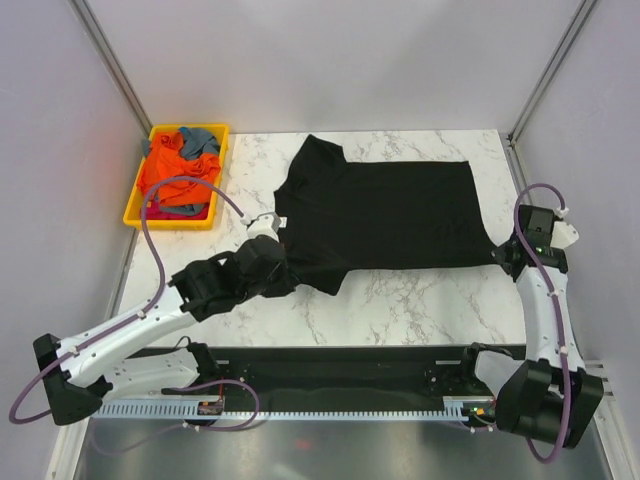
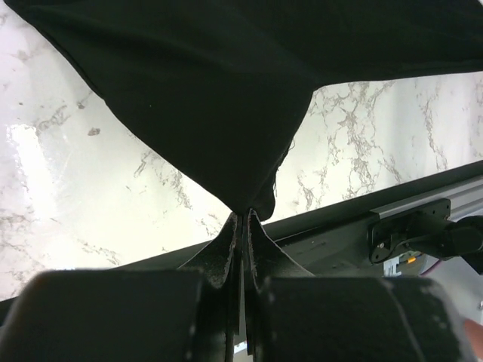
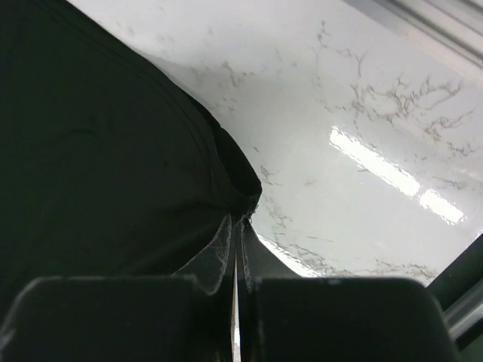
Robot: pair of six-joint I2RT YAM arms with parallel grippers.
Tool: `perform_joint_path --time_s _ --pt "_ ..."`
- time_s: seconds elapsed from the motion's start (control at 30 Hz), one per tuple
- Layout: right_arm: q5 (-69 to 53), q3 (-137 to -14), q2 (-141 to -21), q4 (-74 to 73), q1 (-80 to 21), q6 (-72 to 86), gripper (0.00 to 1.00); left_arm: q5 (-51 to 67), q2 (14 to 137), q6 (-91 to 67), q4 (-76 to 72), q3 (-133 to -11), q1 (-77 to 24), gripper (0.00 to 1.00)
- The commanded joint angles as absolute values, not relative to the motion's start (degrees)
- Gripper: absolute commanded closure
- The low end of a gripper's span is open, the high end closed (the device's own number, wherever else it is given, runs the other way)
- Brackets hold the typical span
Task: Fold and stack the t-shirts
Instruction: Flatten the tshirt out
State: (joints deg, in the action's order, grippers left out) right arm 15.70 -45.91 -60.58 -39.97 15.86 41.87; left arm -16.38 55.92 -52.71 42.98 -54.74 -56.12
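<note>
A large black t-shirt [image 1: 385,210] lies spread on the marble table, neck to the left. My left gripper [image 1: 283,262] is shut on its near left edge by the sleeve; in the left wrist view the gripper [image 2: 243,219] pinches a point of black cloth [image 2: 211,98]. My right gripper [image 1: 497,255] is shut on the shirt's near right hem corner; in the right wrist view the gripper [image 3: 241,222] pinches the cloth [image 3: 98,158]. Orange [image 1: 170,170] and grey-blue [image 1: 200,140] t-shirts lie crumpled in the tray.
A yellow plastic tray [image 1: 135,210] stands at the table's far left corner. Grey walls close in on both sides. A black rail [image 1: 340,360] runs along the near table edge between the arm bases.
</note>
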Motion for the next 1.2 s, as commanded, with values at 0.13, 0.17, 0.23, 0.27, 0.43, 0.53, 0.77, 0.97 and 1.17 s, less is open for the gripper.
perform_joint_path --time_s 0.13,0.17,0.23,0.27,0.43,0.53,0.77,0.97,1.17 --pt "14.2 -57.2 -54.7 -45.3 15.8 38.1 1.00 -24.0 56.9 -46.3 50.1 -69.3 -56.4 0.98" --pt "13.3 -58.6 -54.6 -45.6 15.8 38.1 1.00 -24.9 57.6 -45.5 51.0 -71.8 -56.4 0.98" --pt "11.5 -64.0 -54.6 -46.7 15.8 38.3 1.00 -27.0 59.3 -42.2 52.7 -80.0 -56.4 0.98" --pt "10.0 -66.2 -55.1 -47.4 15.8 38.4 1.00 -27.3 59.8 -40.8 53.1 -85.9 -56.3 0.98" --pt "7.6 -87.2 -57.2 -54.2 15.8 37.3 1.00 -29.3 62.9 -33.3 56.1 -103.6 -56.4 0.98" --pt "6.8 -99.6 -57.8 -59.6 15.8 37.4 1.00 -26.6 63.5 -31.2 56.7 -112.9 -56.4 0.98" --pt "-1.6 -106.2 -56.2 -60.5 15.8 40.1 1.00 -19.3 64.1 -28.5 56.5 -124.1 -56.4 0.98" --pt "-6.2 -96.8 -59.5 -45.4 15.8 41.7 1.00 -35.9 70.0 -20.6 54.7 -126.3 -56.4 0.98" --pt "-5.0 -88.8 -73.3 -24.3 12.9 45.4 1.00 -39.3 82.9 -12.0 43.0 -126.3 -40.9 0.98"
